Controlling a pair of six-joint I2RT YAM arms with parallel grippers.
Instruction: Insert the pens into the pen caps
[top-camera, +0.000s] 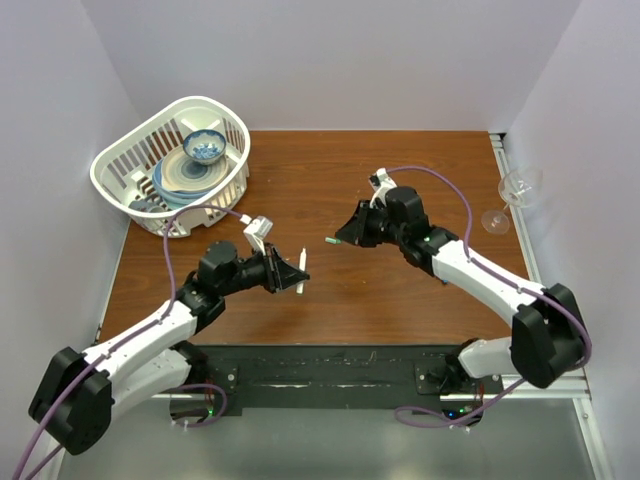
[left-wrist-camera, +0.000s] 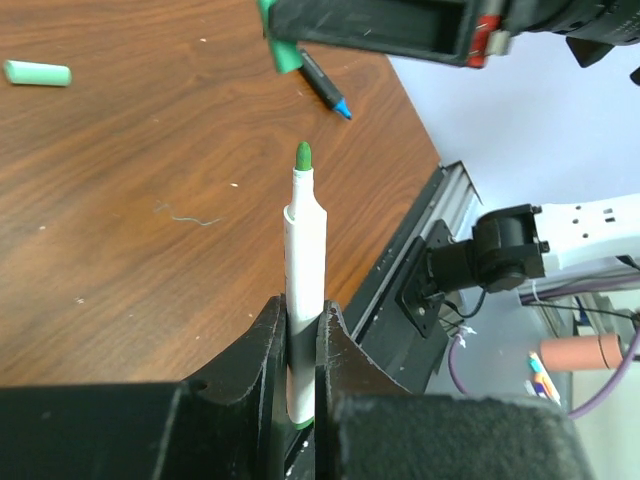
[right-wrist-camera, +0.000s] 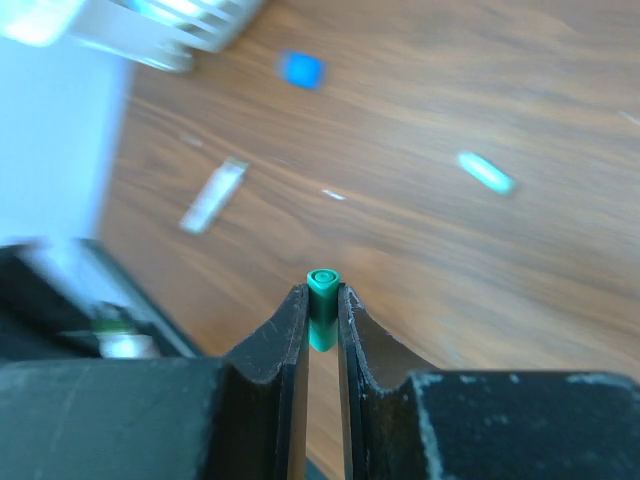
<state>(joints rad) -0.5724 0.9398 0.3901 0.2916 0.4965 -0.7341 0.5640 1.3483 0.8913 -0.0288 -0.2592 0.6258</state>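
Note:
My left gripper (top-camera: 288, 272) is shut on a white pen (top-camera: 301, 270). In the left wrist view the pen (left-wrist-camera: 305, 250) stands up between the fingers (left-wrist-camera: 262, 345), its bare green tip pointing away from the gripper. My right gripper (top-camera: 347, 237) is shut on a green pen cap (top-camera: 331, 241), and the right wrist view shows the cap (right-wrist-camera: 322, 298) pinched at the fingertips. The cap is a short way right of the pen tip. A pale green cap (right-wrist-camera: 485, 172) and a blue cap (right-wrist-camera: 300, 68) lie on the table. A dark pen with a blue tip (left-wrist-camera: 325, 88) lies under my right gripper.
A white basket (top-camera: 112, 160) with plates and a bowl stands at the back left. A wine glass (top-camera: 512, 195) stands at the right edge of the table. A blurred whitish stick (right-wrist-camera: 213, 195) lies on the wood in the right wrist view.

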